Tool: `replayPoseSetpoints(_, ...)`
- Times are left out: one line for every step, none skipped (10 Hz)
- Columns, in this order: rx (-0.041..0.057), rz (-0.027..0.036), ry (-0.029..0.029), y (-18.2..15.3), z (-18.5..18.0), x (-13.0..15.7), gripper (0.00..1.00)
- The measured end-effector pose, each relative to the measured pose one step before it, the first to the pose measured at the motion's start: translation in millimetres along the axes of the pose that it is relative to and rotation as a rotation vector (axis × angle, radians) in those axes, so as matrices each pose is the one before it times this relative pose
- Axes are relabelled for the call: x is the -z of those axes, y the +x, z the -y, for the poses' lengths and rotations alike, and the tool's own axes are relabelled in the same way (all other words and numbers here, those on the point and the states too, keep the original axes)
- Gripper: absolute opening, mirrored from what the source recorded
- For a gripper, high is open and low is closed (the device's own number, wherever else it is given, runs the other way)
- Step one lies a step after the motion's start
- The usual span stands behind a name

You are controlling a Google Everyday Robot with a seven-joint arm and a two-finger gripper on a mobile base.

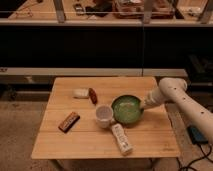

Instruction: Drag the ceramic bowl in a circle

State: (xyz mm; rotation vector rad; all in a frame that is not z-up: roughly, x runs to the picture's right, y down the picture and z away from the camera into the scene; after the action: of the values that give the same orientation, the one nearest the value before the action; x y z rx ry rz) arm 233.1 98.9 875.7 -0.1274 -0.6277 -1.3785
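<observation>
1. One green ceramic bowl (126, 109) sat right of centre on the wooden table (60, 145), with a small white cup (103, 115) touching or just beside its rim at nine o'clock.
2. My gripper (143, 106) was at the bowl's rim at three o'clock, fingers closed tight; whether they pinched the rim or only pressed against it, I could not tell.
3. I judged the bowl stiff, fairly heavy and glazed slick, so it should slide across the wood rather than tip, but it could chip if knocked against the cup.
4. I judged the rim at three o'clock the best place to hold, keeping the pull low and level.
5. A white remote-like object (122, 138) lay just beside the bowl at six o'clock, and a dark bar (69, 121) lay well apart toward eight o'clock.
6. A small white item (80, 93) and a reddish one (93, 95) lay at ten o'clock; what they were was hard to make out.
7. My fingertips were hidden against the rim, and my arm (185, 102) was cut off at the right edge.
</observation>
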Motion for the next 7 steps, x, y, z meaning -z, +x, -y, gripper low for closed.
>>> replayPoseSetpoints(0.00548, -0.00867, 0.01526, 9.93, 7.95, -2.65, 0.00)
replayPoseSetpoints(0.00575, -0.01233, 0.02511, 16.19, 12.13, -7.89, 0.00)
replayPoseSetpoints(0.00601, -0.00806, 0.02427, 16.03, 11.57, -12.08, 0.00)
replayPoseSetpoints(0.00147, -0.00295, 0.01846, 13.57, 7.28, -11.83, 0.00)
replayPoseSetpoints(-0.00232, 0.00030, 0.00969, 10.04, 3.14, -10.09, 0.00)
replayPoseSetpoints(-0.01415, -0.00415, 0.00432, 15.32, -2.87, -11.43, 0.00)
replayPoseSetpoints(-0.01306, -0.00792, -0.00103, 9.68, -4.91, -4.35, 0.00)
